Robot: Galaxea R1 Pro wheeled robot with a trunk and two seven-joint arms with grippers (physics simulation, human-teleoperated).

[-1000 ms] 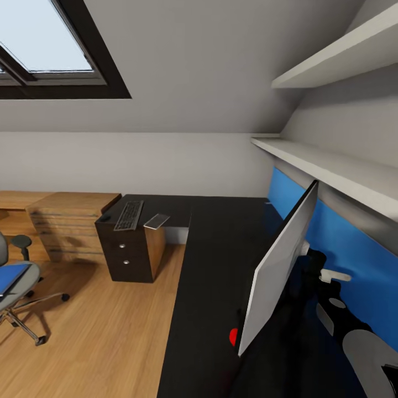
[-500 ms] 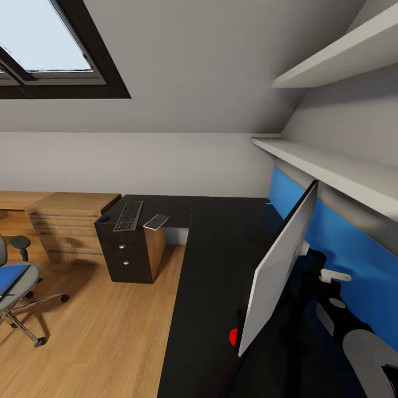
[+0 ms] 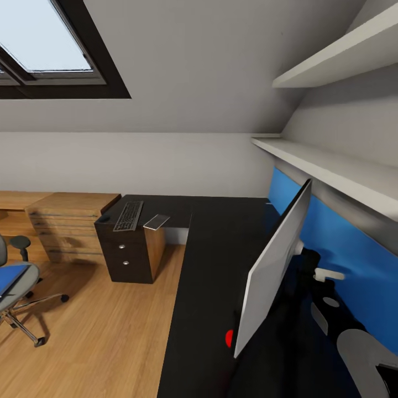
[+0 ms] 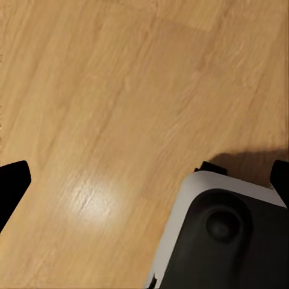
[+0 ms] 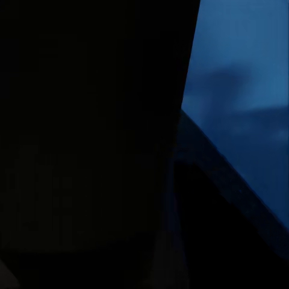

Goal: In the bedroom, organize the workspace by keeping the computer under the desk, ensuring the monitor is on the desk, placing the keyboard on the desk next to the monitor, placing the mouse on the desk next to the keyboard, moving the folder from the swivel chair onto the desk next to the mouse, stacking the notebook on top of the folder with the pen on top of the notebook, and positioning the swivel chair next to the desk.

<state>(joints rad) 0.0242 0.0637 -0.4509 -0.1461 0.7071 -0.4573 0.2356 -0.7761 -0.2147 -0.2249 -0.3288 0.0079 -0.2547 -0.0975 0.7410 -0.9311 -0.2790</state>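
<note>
The monitor [image 3: 272,271] stands tilted on the black desk [image 3: 215,249], its pale grey back toward me and the blue back panel [image 3: 337,243] behind it. My right arm [image 3: 356,345] reaches behind the monitor, and its gripper is hidden there. On the desk's far left end lie the keyboard [image 3: 129,215], the mouse [image 3: 104,218] and the notebook [image 3: 157,221]. The swivel chair [image 3: 22,287] stands on the floor at the left with the blue folder [image 3: 10,277] on its seat. My left gripper [image 4: 144,180] hangs open over bare floor. The computer and the pen are out of view.
A light wooden drawer chest [image 3: 72,224] stands left of the desk, with a dark drawer pedestal [image 3: 128,255] under the desk's left end. Two white shelves [image 3: 331,166] run along the right wall. A red spot [image 3: 229,338] shows by the monitor's lower corner. Wooden floor [image 3: 99,331] lies open.
The monitor has shifted a little to the left and lower in the picture, and my right arm behind it moved with it. The keyboard, the notebook and the chair stay put.
</note>
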